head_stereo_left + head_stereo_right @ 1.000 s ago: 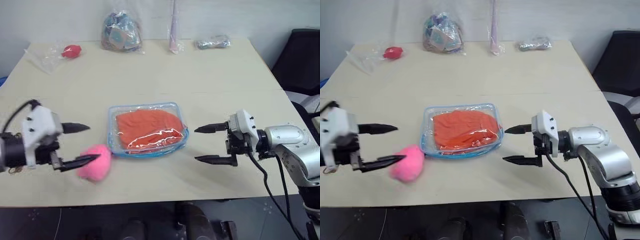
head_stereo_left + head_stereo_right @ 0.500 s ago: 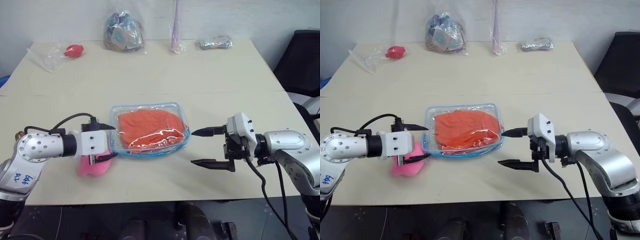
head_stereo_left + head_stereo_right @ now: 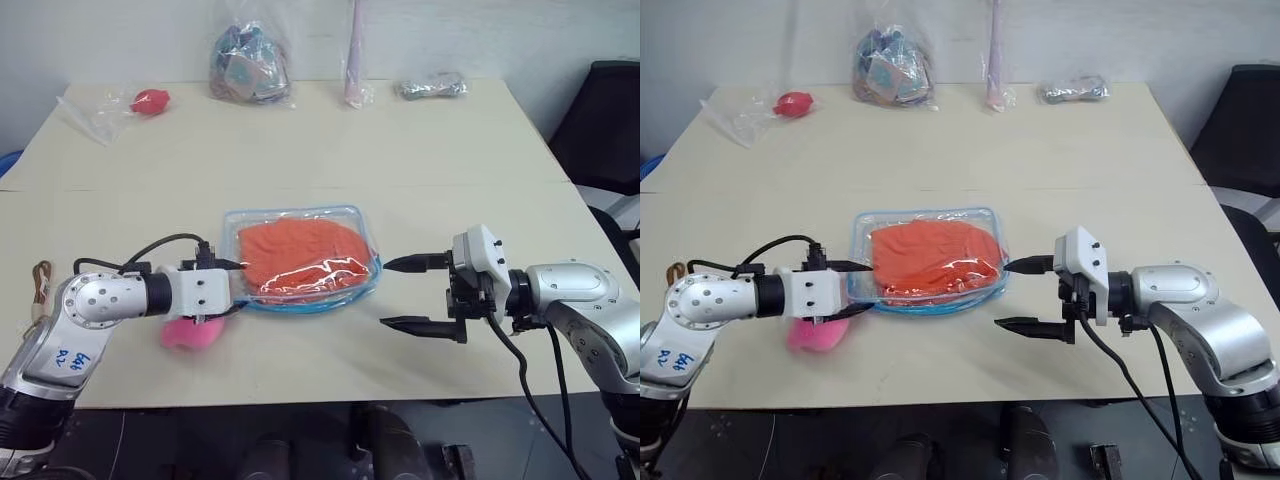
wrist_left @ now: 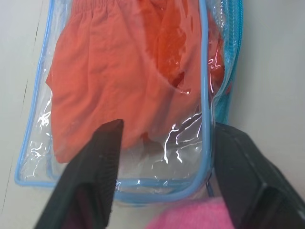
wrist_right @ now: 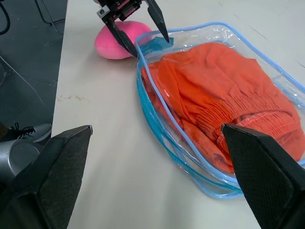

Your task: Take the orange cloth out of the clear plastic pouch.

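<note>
Pouch at the middle of the table (image 3: pixel 300 150): the clear plastic pouch (image 3: pixel 303 257) with light blue edging lies flat there, and the orange cloth (image 3: pixel 300 258) sits folded inside it, filling most of the pouch.

On the pouch's left side, the left gripper (image 3: pixel 237 286) has its two black fingers straddling the pouch's end. In the left wrist view one finger (image 4: pixel 97 162) lies over the clear plastic and the other (image 4: pixel 243 167) stands just outside the blue edging. The jaws are part way apart around that end; whether they actually pinch the plastic I cannot tell. In the right wrist view the same gripper's tips reach the blue corner of the pouch.

A pink pompom (image 3: pixel 190 332) lies just beside the pouch's left end, under and behind the left gripper.

On the pouch's right side, the right gripper (image 3: pixel 404 294) hangs with its jaws spread wide, empty; its upper fingertip is close to the pouch's right edge, though contact cannot be judged.

Well beyond the pouch, along the table's far edge, are a red ball in a wrinkled clear bag (image 3: pixel 148 101), a bag of mixed items (image 3: pixel 246 68), a tall thin pink wrapped item (image 3: pixel 351 60) and a small silvery wrapped bundle (image 3: pixel 431 87).
</note>
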